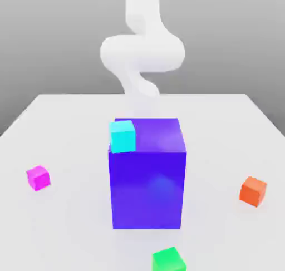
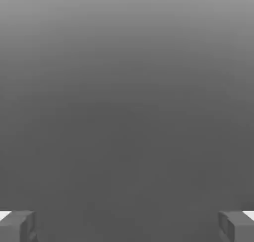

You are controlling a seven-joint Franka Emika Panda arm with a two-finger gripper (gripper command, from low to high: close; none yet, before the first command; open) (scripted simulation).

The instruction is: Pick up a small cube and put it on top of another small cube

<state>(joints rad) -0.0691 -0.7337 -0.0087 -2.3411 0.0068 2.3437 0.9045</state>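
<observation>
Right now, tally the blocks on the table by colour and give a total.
Magenta small cube: 1
Cyan cube: 1, on the big block
Orange cube: 1
Green cube: 1
Blue-violet big block: 1
Total: 5

A simulated test scene: a plain white table (image 1: 67, 119), flat grey backdrop, and untextured coloured cubes

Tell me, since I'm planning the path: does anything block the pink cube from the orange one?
Yes. The big blue-violet block, with a cyan cube on top, stands mid-table between the small magenta cube and the orange cube.
</observation>
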